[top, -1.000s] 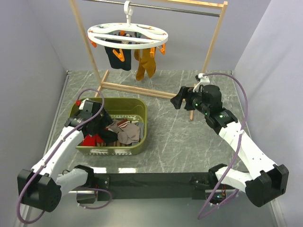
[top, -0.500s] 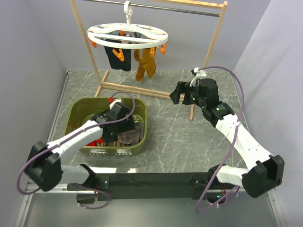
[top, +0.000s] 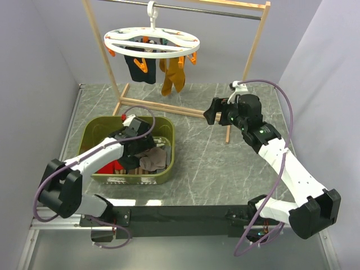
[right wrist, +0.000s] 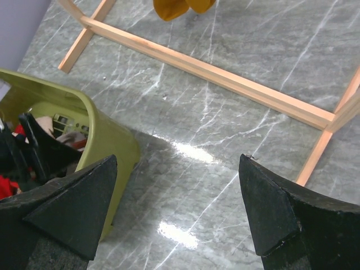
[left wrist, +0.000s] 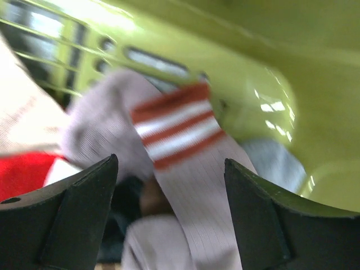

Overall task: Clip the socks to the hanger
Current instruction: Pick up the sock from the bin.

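1. Olive-green plastic forms the bin [top: 135,179] nearest the arm bases, on the grey marbled surface [top: 202,163].
2. Inside the bin, the left end effector [top: 134,151] points down into the clothing. The top view hides its fingers.
3. The left wrist view shows that end effector [left wrist: 170,164] released, with the fingers spread. The socks [left wrist: 180,121] lie between and below them, striped cuff uppermost, beside a red garment [left wrist: 22,169]. The view is blurred, so contact cannot be confirmed.
4. In the top view, the socks [top: 154,160] show only as a taupe heap at the bin's right side. No stripes are legible.
5. Further out, the right end effector [top: 211,112] hangs above the surface, near the wooden rack [top: 256,42].
6. The right wrist view shows this end effector [right wrist: 177,160] released and holding nothing. The rack's base bar [right wrist: 225,79] and the tips of the mustard socks [right wrist: 177,7] lie beyond it.
7. Farthest back, and seen only from above, the hanger [top: 152,39] hangs from the rack's rail. It carries a navy sock [top: 138,67] and the mustard socks [top: 172,76].
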